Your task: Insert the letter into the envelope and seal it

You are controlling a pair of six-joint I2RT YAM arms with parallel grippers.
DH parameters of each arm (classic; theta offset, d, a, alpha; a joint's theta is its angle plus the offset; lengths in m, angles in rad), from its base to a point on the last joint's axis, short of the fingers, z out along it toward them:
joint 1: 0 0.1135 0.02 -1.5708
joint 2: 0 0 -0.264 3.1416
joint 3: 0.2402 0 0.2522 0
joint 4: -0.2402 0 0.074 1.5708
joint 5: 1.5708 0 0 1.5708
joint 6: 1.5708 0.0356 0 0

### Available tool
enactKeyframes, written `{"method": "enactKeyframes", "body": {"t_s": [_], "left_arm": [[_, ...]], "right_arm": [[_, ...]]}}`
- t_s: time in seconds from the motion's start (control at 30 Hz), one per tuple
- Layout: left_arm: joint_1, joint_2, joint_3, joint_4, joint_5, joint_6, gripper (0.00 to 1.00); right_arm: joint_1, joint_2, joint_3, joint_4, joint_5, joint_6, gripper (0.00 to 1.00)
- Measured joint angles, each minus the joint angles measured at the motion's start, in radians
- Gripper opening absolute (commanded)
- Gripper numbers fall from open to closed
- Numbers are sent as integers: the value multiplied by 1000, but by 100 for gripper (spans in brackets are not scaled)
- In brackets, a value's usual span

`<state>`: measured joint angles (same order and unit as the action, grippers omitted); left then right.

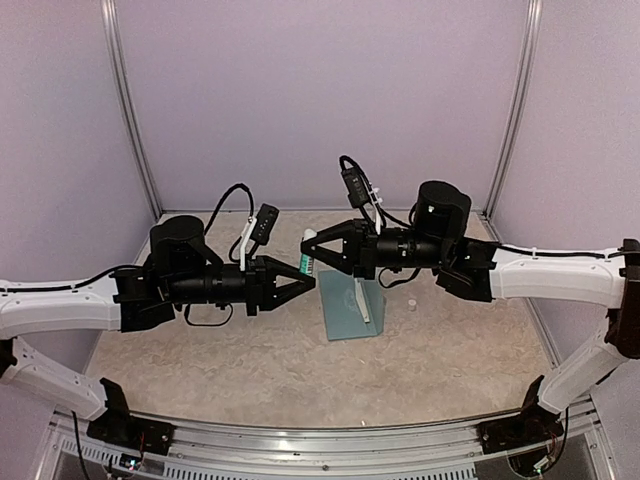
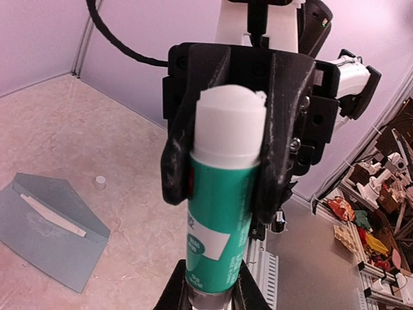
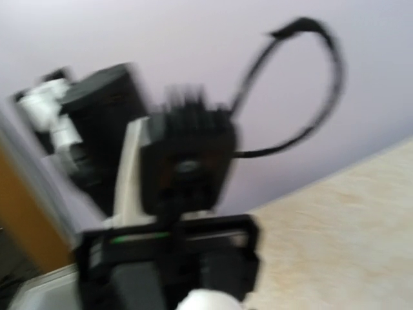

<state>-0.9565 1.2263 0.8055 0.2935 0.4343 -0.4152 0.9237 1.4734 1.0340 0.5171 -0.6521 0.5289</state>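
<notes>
A green glue stick (image 2: 216, 242) with a white top is held up in the air between both arms. My left gripper (image 2: 210, 294) is shut on its lower end. My right gripper (image 2: 222, 194) faces it, fingers pressed on both sides of the upper body just under the white top. From above, the glue stick (image 1: 308, 256) sits where the left gripper (image 1: 309, 275) and right gripper (image 1: 320, 250) meet. The teal-blue envelope (image 1: 348, 312) lies flat on the table below, flap open, a narrow white strip along its mouth. The letter itself is hidden except for that strip. The right wrist view is blurred.
A small white cap (image 1: 411, 303) stands on the table right of the envelope (image 2: 48, 236), and the cap (image 2: 99, 183) also shows in the left wrist view. Lilac walls close the back and sides. The left arm's wrist camera (image 3: 187, 161) shows in the right wrist view.
</notes>
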Motion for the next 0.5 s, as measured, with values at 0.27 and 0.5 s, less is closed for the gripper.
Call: {"method": "enactKeyframes", "body": {"t_s": [0.27,0.5], "left_arm": [[-11,-8,6,-68,-307,0,0],[-35,48,21,-176,-544,-26,0]], "right_arm": [[72,61,179,-301,397,-29,0],[109,190,314,-476,640,23,0]]}}
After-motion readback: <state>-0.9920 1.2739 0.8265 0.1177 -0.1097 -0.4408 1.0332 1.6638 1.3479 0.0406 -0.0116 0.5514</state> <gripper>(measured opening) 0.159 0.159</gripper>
